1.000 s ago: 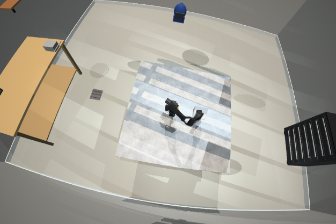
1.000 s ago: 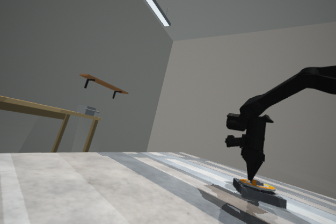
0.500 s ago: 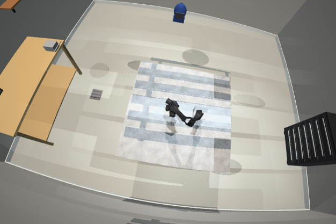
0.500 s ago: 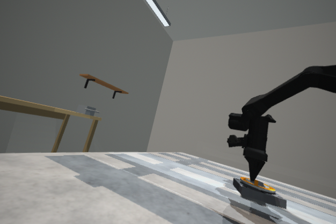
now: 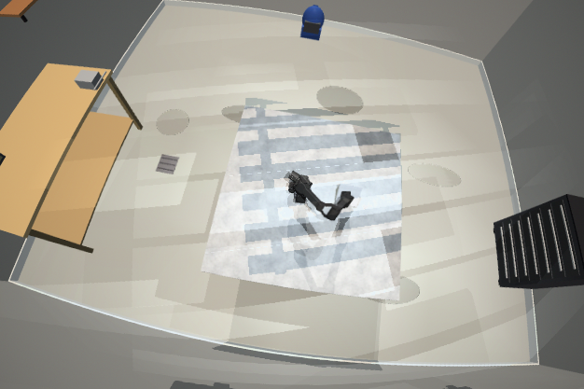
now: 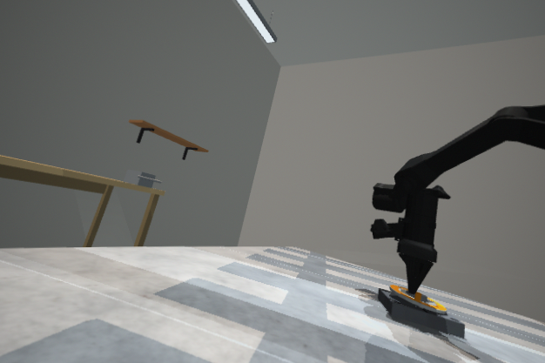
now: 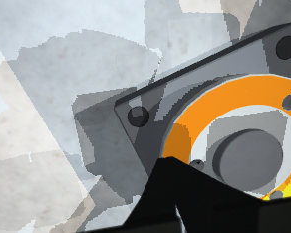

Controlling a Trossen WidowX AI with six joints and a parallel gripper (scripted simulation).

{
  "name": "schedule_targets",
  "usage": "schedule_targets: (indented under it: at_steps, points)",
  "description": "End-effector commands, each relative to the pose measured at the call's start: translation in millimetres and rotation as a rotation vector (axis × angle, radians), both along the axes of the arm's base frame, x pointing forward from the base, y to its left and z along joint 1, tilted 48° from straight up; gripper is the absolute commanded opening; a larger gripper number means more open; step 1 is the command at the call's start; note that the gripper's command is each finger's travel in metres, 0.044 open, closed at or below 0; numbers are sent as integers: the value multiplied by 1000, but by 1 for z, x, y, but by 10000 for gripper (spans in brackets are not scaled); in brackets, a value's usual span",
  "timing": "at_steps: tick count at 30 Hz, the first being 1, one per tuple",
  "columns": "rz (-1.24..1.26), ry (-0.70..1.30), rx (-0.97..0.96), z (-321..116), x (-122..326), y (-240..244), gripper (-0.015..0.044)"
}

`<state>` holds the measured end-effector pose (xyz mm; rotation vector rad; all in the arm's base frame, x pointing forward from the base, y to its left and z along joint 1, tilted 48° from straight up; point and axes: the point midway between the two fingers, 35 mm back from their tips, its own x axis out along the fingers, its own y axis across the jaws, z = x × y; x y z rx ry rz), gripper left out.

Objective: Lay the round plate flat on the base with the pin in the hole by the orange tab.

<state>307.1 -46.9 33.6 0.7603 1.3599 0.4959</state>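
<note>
- Exterior view: your gripper (image 6: pixel 413 292), clenched on nothing, presses its tip on the plate (image 6: pixel 429 304), likely to turn it.
- Plate sits tilted on the base (image 6: pixel 418 317).

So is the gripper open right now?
No, the gripper is shut to a point, its tip down on the orange plate.

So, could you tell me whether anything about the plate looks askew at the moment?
Yes: the orange plate sits tilted on the dark base rather than flat, one edge riding higher. The closed gripper points down at its top, fingers together, holding nothing.
</note>
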Motion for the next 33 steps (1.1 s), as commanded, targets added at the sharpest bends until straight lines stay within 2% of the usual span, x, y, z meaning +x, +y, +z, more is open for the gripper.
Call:
schedule_targets:
  at_steps: [1,33]
  points:
    - [6,17,4,-2,-6,3,0]
    - [6,18,4,-3,-15,4,0]
